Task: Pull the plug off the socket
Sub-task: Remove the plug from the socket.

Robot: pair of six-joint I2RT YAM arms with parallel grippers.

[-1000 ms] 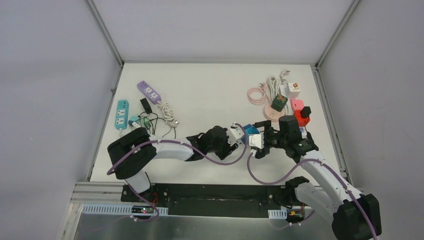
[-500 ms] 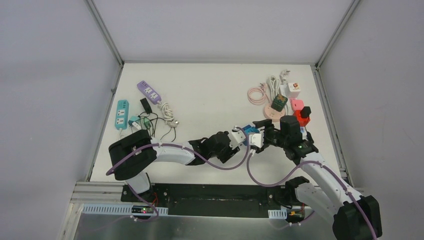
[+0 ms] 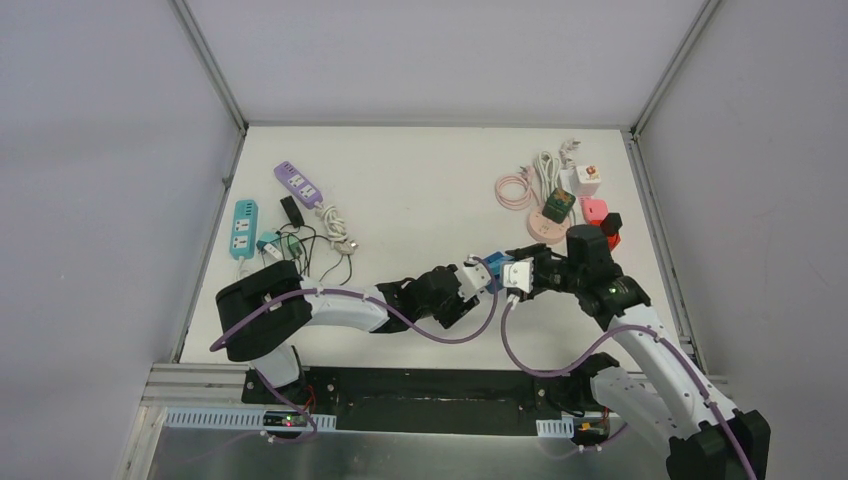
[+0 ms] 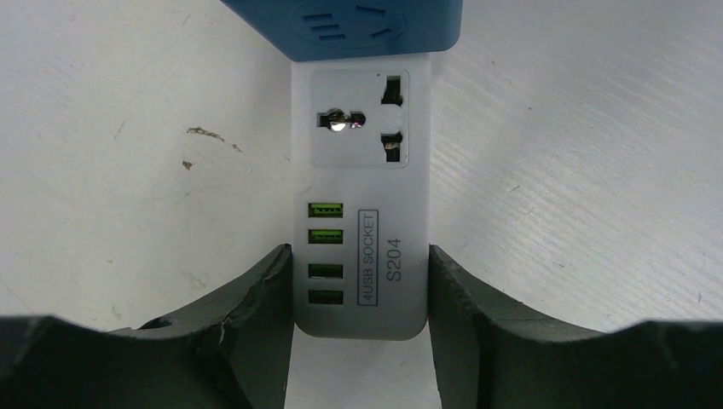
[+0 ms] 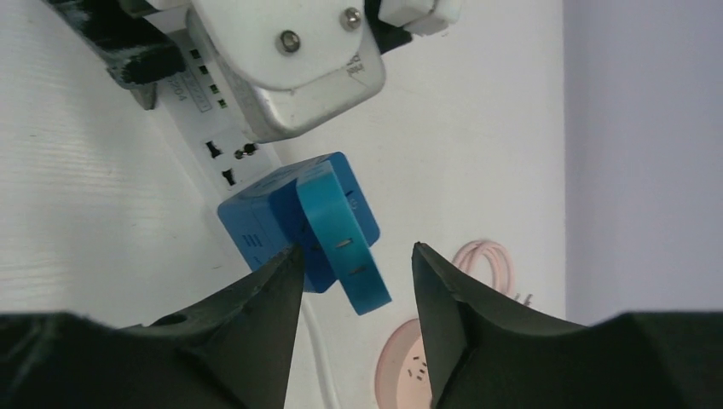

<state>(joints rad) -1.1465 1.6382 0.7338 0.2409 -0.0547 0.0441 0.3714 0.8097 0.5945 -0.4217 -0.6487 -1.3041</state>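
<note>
The left fingers [image 4: 247,332] are gripping the near end of a white socket strip [image 4: 362,170], one dark finger pressing against each long side beside the row of USB ports. The strip is lying flat on the bench [image 3: 420,180], a little right of the middle and toward the near edge. The blue plug [image 5: 298,213] is sitting in the strip's far end, just past an empty outlet.

The right fingers [image 5: 247,332] are reaching in from the right and standing partly open around the blue plug. In the right wrist view one finger is touching the plug's side, while the other is hanging just apart from its lighter blue flap, so the plug is not being clamped.

At the far left of the bench a purple socket strip [image 3: 298,183] and a teal socket strip [image 3: 243,228] are lying with tangled cables. At the far right a round pink socket [image 3: 546,226], coiled cords and some red blocks are sitting together.
</note>
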